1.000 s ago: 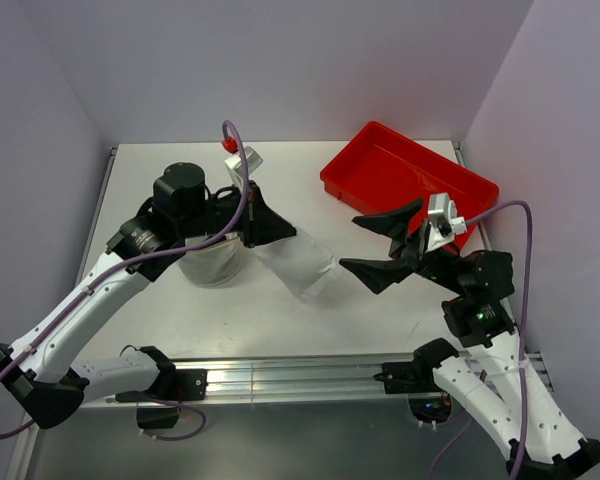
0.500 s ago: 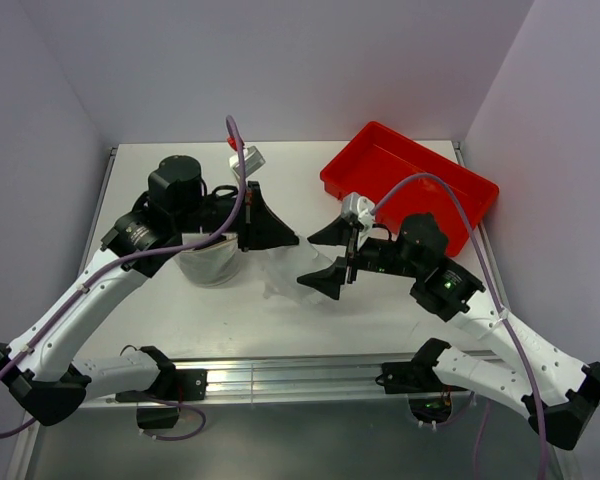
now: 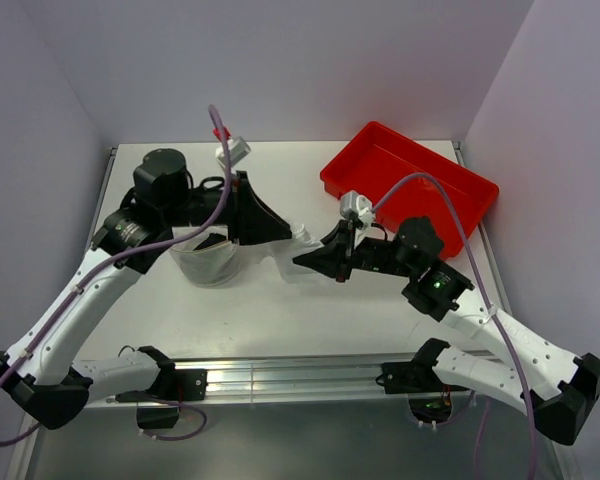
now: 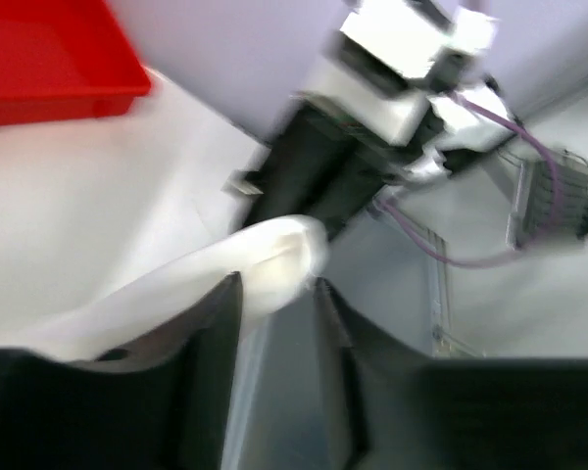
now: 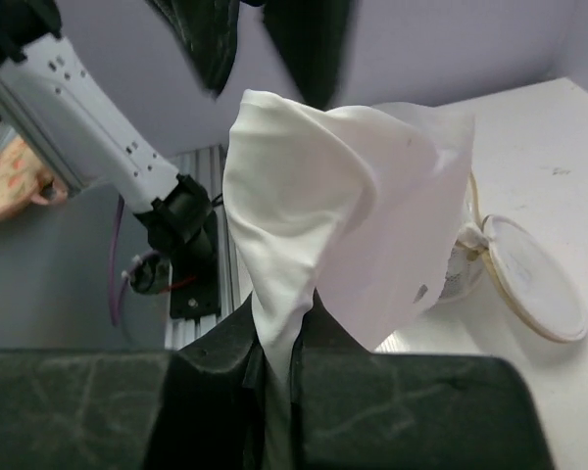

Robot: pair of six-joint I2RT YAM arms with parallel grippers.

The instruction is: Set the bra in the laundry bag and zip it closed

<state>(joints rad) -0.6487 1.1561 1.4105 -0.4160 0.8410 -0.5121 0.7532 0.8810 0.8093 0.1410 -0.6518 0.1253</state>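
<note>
The bra (image 3: pixel 282 255) is not in the bag yet. It is held off the table (image 3: pixel 280 315) by the right gripper alone, just beside the laundry bag (image 3: pixel 208 268).

Gripper states:
- The left gripper (image 3: pixel 273 232) is opening and has let go of 1 end. Its wrist view shows white fabric beyond the parted fingers.
- The right gripper (image 3: pixel 302 260) is clamped tight on the other end. Its wrist view shows the fingers closed on a fold, with a cup billowing above them.

Progress, as we judge it: 0 of 2 steps are done, and step 1 (insertion) is under way.
- The bag sits on the table under the left wrist. In the right wrist view a tan-rimmed round end lies flat beside it.
- We can't tell how far the zipper is open, and we can't make out the pull.
- Still to do: get the bra to the mouth, push it fully in, release, then zip it shut.

Changes from the earlier frames:
- 1.0 s ago the right gripper was spread wide near the red tray (image 3: pixel 420 185), well apart from the bra.
- At that point the bra hung from the left gripper alone, with its free end hanging above the table.
- 0.5 s ago the right gripper had swung in, jaws open at that free end.
- Now it has closed on the fabric.
- The left wrist has pulled back a little toward the far left.
- The bag looks to be in about the same place.
</note>
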